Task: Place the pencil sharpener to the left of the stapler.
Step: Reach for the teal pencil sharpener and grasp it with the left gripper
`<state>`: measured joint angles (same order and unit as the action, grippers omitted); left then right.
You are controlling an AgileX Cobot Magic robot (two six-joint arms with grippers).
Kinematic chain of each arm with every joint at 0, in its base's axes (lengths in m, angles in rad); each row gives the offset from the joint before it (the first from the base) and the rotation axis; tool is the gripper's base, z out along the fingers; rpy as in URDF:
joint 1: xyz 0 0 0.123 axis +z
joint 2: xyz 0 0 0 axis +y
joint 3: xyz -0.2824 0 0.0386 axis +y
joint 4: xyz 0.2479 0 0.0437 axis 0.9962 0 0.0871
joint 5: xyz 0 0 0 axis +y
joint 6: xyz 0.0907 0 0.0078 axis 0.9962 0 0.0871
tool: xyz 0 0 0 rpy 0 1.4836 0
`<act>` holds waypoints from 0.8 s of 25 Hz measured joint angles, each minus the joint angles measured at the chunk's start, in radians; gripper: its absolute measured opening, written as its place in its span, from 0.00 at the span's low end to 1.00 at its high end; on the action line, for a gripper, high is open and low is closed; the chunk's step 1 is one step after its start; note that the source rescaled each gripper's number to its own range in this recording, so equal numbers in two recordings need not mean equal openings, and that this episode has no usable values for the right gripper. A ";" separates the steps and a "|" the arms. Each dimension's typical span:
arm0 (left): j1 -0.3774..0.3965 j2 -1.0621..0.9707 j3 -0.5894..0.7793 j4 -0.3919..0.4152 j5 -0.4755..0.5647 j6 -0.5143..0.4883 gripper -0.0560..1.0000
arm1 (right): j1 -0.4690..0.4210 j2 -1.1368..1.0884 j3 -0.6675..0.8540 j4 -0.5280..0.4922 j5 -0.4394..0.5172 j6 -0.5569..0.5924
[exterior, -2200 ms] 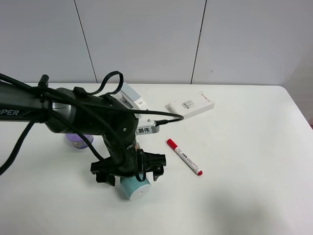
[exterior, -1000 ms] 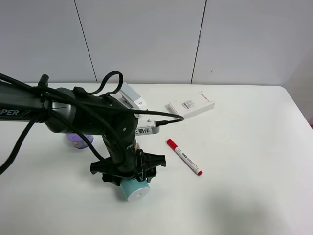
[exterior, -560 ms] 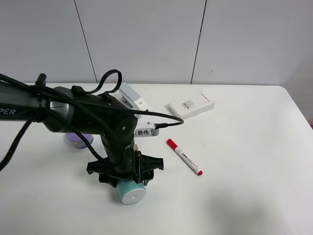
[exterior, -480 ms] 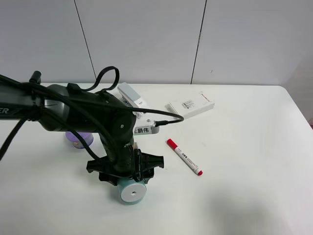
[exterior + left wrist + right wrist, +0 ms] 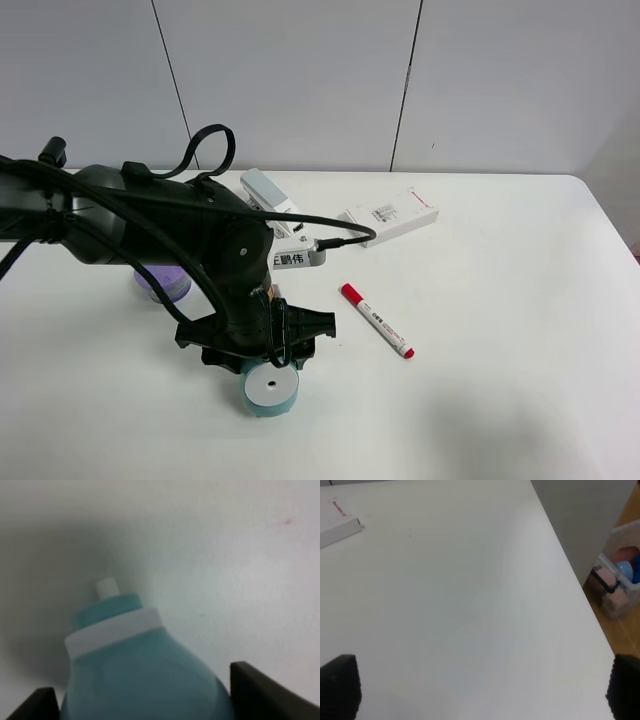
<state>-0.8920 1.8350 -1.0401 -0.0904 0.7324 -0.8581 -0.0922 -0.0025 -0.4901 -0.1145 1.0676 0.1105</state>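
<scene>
The teal pencil sharpener [image 5: 270, 398] is at the front of the table, its white round base turned up toward the high camera. My left gripper [image 5: 262, 362] is shut on it. In the left wrist view the sharpener's body [image 5: 140, 675] fills the frame between the two dark fingertips [image 5: 265, 690], its white-banded neck pointing at the table. The white and grey stapler [image 5: 262, 190] lies farther back, mostly hidden behind the left arm. My right gripper [image 5: 480, 685] is open over bare table and does not appear in the high view.
A purple puck [image 5: 165, 287] sits left of the arm. A red marker [image 5: 378, 320] lies to the right of the gripper and a flat white box [image 5: 390, 214] farther back. Beyond the table's right edge stands a clear plastic bin [image 5: 620, 575].
My left gripper went from open around the sharpener to shut on it. It has since turned, so the white base now faces the camera.
</scene>
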 joint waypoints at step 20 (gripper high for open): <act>0.000 0.026 0.047 -0.008 -0.063 0.000 0.05 | 0.000 0.000 0.000 0.000 0.000 0.000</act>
<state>-0.8920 1.8607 -0.9930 -0.0980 0.6689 -0.8581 -0.0922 -0.0025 -0.4901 -0.1145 1.0676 0.1105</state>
